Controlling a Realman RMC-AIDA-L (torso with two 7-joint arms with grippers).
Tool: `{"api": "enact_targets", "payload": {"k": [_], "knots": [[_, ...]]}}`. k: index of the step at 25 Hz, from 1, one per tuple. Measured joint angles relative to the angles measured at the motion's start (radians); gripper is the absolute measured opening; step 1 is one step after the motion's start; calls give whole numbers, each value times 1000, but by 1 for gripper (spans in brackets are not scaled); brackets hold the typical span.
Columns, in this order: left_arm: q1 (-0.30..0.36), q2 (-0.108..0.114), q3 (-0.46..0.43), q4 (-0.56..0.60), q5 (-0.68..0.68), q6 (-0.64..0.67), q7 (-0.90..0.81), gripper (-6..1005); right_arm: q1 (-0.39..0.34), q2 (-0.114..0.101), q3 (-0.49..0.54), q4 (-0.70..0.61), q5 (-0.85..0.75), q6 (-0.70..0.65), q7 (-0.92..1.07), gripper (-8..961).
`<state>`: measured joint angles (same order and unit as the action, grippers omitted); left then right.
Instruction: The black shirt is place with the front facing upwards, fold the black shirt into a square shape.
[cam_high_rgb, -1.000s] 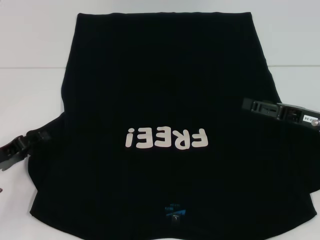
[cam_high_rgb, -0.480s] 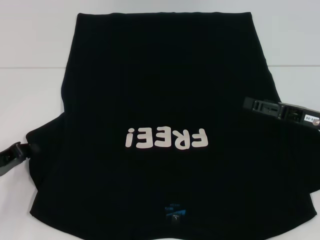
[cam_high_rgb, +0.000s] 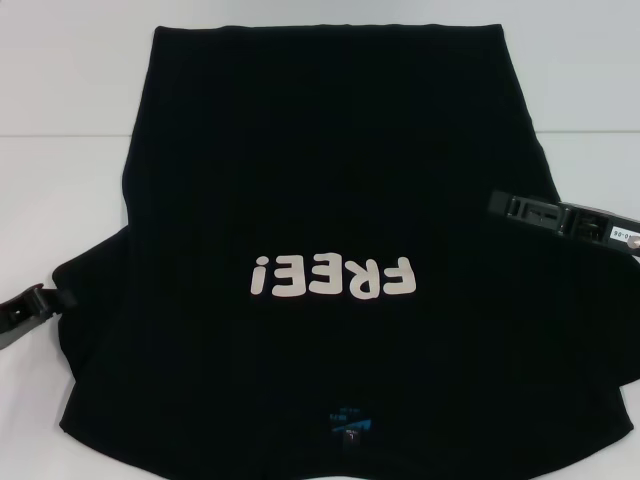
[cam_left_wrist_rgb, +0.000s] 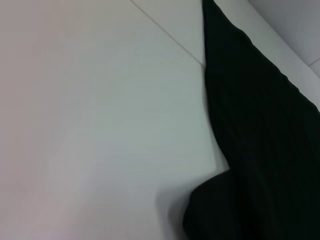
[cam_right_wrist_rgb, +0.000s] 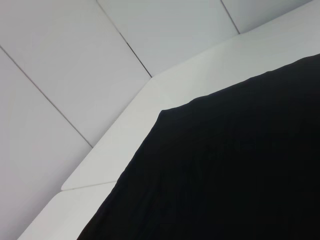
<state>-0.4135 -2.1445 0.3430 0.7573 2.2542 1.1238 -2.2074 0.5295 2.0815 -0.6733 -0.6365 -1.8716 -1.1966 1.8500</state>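
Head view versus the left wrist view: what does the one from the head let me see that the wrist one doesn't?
Only the head view shows the white "FREE!" letters, the blue neck label, and both grippers: the left gripper at the shirt's left edge, the right gripper over its right side. Only the left wrist view shows a close look at the shirt's edge, with a rounded bulge of cloth. Both show the black shirt on the white table.

- One large black soft cloth shirt (cam_high_rgb: 330, 200) with white letters "FREE!" lies on one white flat table (cam_high_rgb: 60, 120).
- One small blue neck label (cam_high_rgb: 350, 422) is on it.
- Two black hard robot grippers: the left gripper (cam_high_rgb: 30, 305), the right gripper (cam_high_rgb: 545, 213).
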Motion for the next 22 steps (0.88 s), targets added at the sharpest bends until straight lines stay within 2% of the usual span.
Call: {"api": "enact_targets", "payload": {"k": [2, 10, 22], "knots": [[3, -1, -5, 9, -5, 7, 0, 1, -1, 0, 0, 0, 0, 0, 0, 945], [18, -2, -11, 75, -4, 8, -46, 1, -2, -1, 0, 0, 0, -1, 0, 944], [25, 4, -22, 95, 1, -5, -88, 1, -2, 0, 0, 0, 0, -1, 4, 944]]}}
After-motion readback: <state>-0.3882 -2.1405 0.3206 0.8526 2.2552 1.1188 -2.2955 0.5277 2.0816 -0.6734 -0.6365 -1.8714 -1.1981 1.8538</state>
